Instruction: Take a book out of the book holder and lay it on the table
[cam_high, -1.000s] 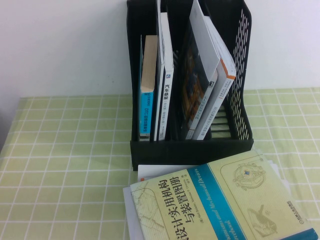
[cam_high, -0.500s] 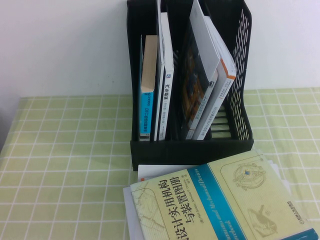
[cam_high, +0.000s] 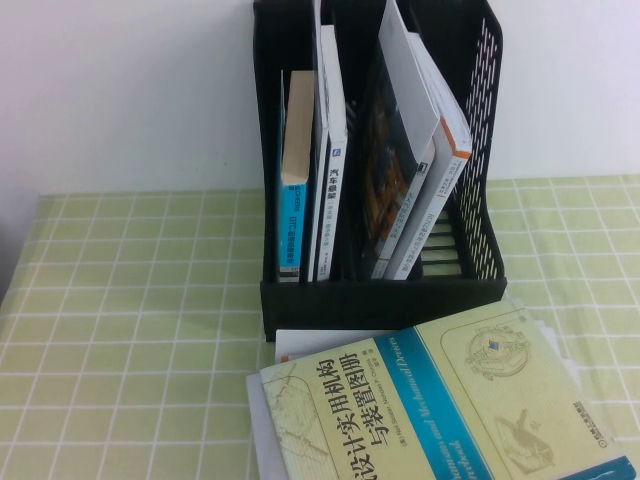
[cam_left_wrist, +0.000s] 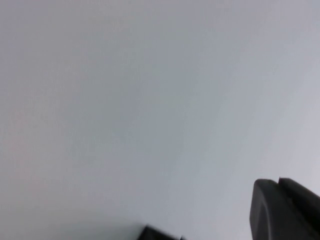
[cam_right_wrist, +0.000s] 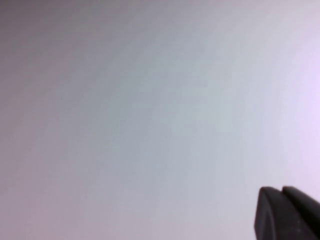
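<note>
A black book holder (cam_high: 375, 295) stands at the back middle of the table against the white wall. Several books stand in it: a tan and blue one (cam_high: 295, 180) on the left, a white one (cam_high: 330, 170) beside it, and dark and white ones (cam_high: 405, 160) leaning on the right. A large yellow-green book (cam_high: 440, 410) lies flat on the table in front of the holder, on white sheets (cam_high: 262, 430). Neither arm shows in the high view. My left gripper (cam_left_wrist: 285, 210) and my right gripper (cam_right_wrist: 287, 212) show only as a dark tip against blank white wall.
The table carries a green checked cloth (cam_high: 130, 330), open to the left of the holder and the flat book. A narrower strip of cloth (cam_high: 580, 250) lies to the right. The white wall stands close behind the holder.
</note>
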